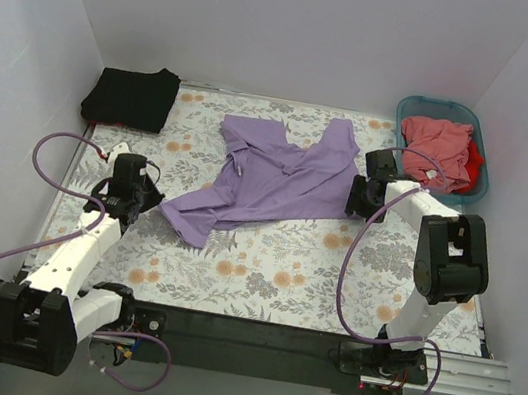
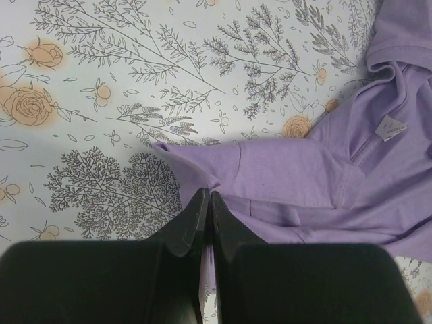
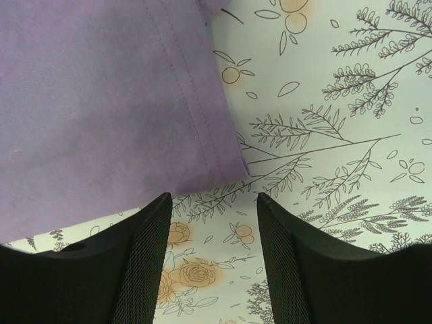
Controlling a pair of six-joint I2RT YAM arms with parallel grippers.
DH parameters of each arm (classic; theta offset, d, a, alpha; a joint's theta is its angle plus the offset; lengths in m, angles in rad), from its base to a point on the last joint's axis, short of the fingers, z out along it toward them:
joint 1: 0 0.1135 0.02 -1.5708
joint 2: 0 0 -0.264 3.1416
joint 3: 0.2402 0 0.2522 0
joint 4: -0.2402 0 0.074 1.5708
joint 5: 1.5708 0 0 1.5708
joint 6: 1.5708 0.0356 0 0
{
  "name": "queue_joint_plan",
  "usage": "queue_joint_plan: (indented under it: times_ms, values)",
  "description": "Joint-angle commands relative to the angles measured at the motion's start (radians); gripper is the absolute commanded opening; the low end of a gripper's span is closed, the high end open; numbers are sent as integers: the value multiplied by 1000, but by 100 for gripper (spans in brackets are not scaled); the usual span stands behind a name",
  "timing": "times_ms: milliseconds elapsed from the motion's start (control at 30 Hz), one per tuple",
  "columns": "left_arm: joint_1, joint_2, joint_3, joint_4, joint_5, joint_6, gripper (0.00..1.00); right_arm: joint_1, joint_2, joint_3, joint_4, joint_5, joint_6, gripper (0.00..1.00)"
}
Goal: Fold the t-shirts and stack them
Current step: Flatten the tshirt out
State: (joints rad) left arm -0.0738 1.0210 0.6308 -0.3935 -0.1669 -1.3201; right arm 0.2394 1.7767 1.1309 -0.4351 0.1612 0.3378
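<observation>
The lavender-purple t-shirt (image 1: 278, 175) lies crumpled and partly spread in the middle of the table. My left gripper (image 1: 154, 199) is at the shirt's near-left corner. In the left wrist view the left gripper (image 2: 206, 197) is shut, with a pinch of the lavender shirt (image 2: 304, 169) between the fingers. My right gripper (image 1: 353, 197) is at the shirt's right edge. In the right wrist view the right gripper (image 3: 212, 199) is open and empty over the table, with the shirt's hem corner (image 3: 223, 162) just ahead of the fingertips. A folded black t-shirt (image 1: 131, 96) lies at the back left.
A teal basket (image 1: 481, 161) at the back right holds a salmon-pink shirt (image 1: 435, 147) and a red one (image 1: 474, 158). The flower-patterned tablecloth (image 1: 272, 270) covers the table. White walls close in the left, back and right sides.
</observation>
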Motion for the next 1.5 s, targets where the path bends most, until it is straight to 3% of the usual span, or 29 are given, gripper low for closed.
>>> queue_joint_plan:
  times_ms: [0,600,933,1200,1333,1467]
  values:
    - [5,-21,1,12,6,12,0,1,-2,43,27,28,15,59]
    - [5,-25,-2,15,15,16,0,-2,70,72,47,75,23,49]
    - [5,-27,-2,15,15,19,0,0,87,7,56,67,10,40]
    - [5,-13,-5,16,13,15,0,0,78,-10,67,78,-29,19]
    - [5,16,33,12,12,-4,0,0,43,55,49,74,-63,1]
    - [12,100,168,-24,-8,-22,0,0,-37,211,-5,89,-103,1]
